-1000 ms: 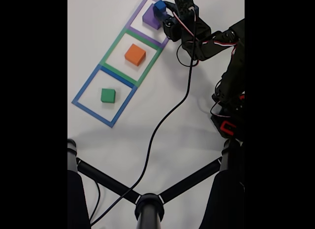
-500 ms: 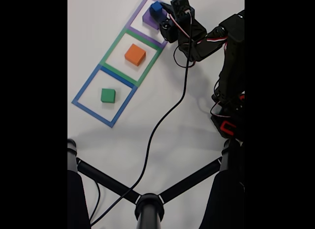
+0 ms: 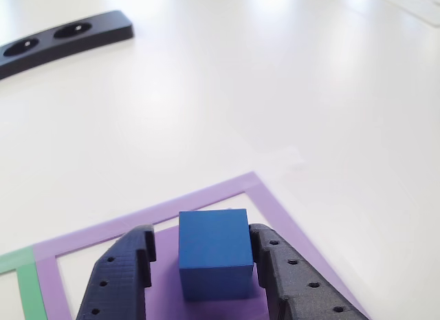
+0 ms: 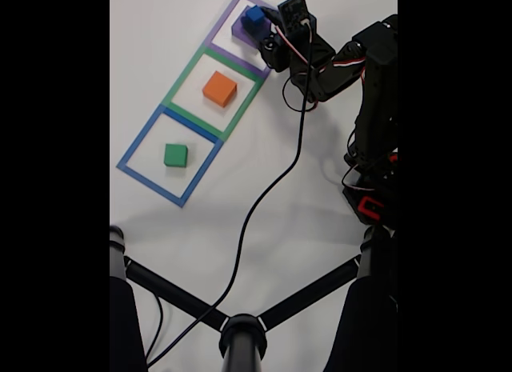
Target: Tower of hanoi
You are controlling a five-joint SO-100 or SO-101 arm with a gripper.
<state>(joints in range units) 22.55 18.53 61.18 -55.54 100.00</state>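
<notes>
A blue cube [image 3: 215,254] sits on top of a larger purple block [image 3: 165,306] inside the purple-taped square [image 3: 206,193]. My gripper [image 3: 201,230] straddles the cube: the right finger [image 3: 278,272] is against its side, while the left finger [image 3: 127,272] stands off with a visible gap, so the jaws are open. In the fixed view the blue cube [image 4: 254,16], purple block [image 4: 241,30] and gripper [image 4: 262,26] are at the top. An orange cube [image 4: 219,89] lies in the green square [image 4: 180,72]. A small green cube [image 4: 175,155] lies in the blue square [image 4: 136,144].
A black cable [image 4: 264,196] trails from the arm across the white table. The arm's base [image 4: 372,172] stands at the right. A black stand with spread legs [image 4: 240,332] fills the bottom. A black bar with two holes [image 3: 62,38] lies far back left.
The gripper has carried the blue cube a little to the left, further over the purple block, and the arm has shifted with it. The orange and green cubes stayed put.
</notes>
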